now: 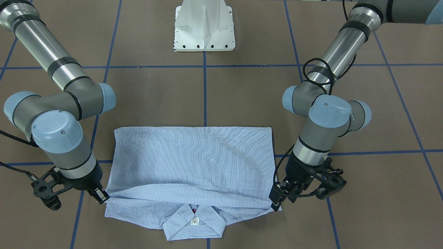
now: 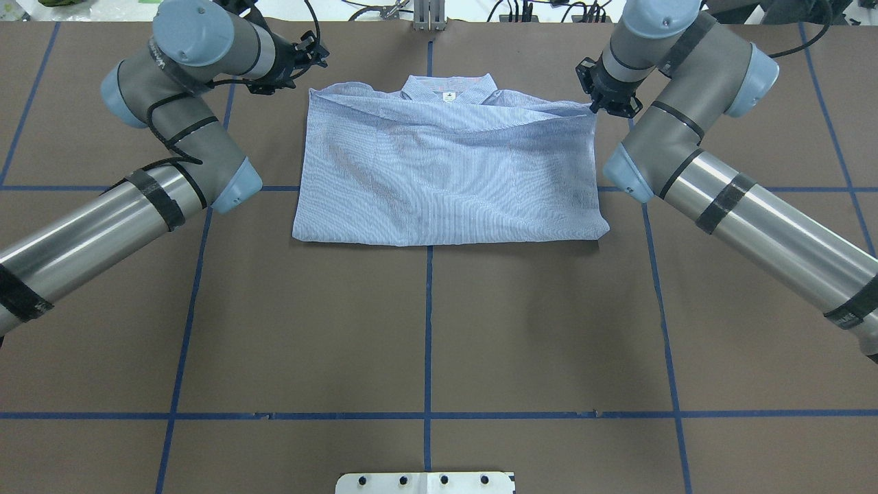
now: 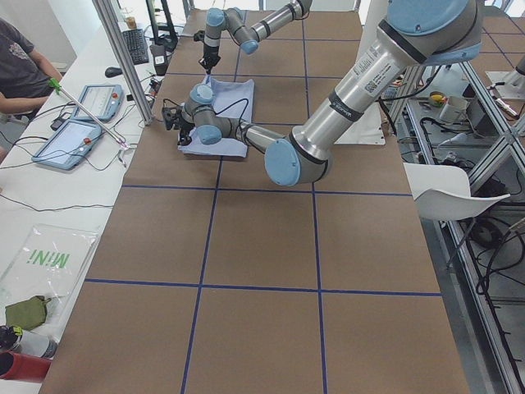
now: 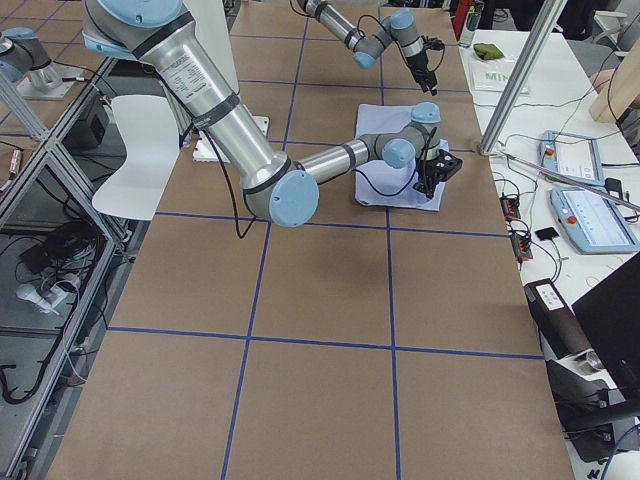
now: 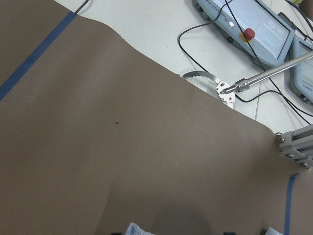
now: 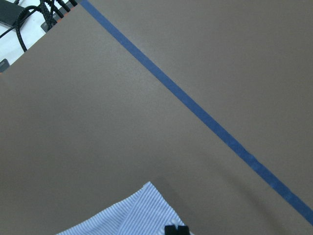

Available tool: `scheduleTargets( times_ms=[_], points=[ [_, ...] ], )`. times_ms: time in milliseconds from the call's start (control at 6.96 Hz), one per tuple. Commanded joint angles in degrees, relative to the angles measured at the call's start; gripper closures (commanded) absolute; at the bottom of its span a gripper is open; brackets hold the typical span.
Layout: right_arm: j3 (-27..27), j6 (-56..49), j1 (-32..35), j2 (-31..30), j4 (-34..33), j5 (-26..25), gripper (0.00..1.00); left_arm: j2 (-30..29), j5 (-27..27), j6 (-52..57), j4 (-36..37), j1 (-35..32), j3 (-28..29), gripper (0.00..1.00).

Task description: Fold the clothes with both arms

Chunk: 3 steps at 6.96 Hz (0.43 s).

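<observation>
The light blue striped shirt (image 1: 193,155) lies flat on the brown table, its lower half folded up toward the collar (image 1: 193,224). My left gripper (image 1: 276,204) is part open by the folded layer's corner at the right of the front-facing view. On the opposite corner my right gripper (image 1: 101,197) is shut. From overhead the shirt (image 2: 446,178) spans the centre line, with the right gripper (image 2: 595,104) at its far right corner. The held edge sits slightly raised above the collar. A strip of striped cloth (image 6: 132,215) shows at the bottom of the right wrist view.
The white mounting base (image 1: 204,26) stands behind the shirt. Blue tape lines (image 2: 429,329) cross the table. Beyond the table's far edge is a white desk with control tablets (image 3: 82,123) and cables, where a person (image 3: 20,70) sits. A white chair (image 3: 447,193) stands beside the robot.
</observation>
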Motion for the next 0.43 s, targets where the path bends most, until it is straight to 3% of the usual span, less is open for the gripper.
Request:
scheduleTargets(
  times_ms=[0, 287],
  points=[
    [-1.0, -1.1, 0.1, 0.0, 0.3, -0.6, 1.0, 0.5, 0.0, -0.3, 0.3, 0.0, -1.1, 0.25],
    [-1.2, -1.2, -0.1, -0.2, 0.3, -1.4, 1.0, 0.6, -0.1, -0.3, 0.6, 0.0, -1.5, 0.24]
  ],
)
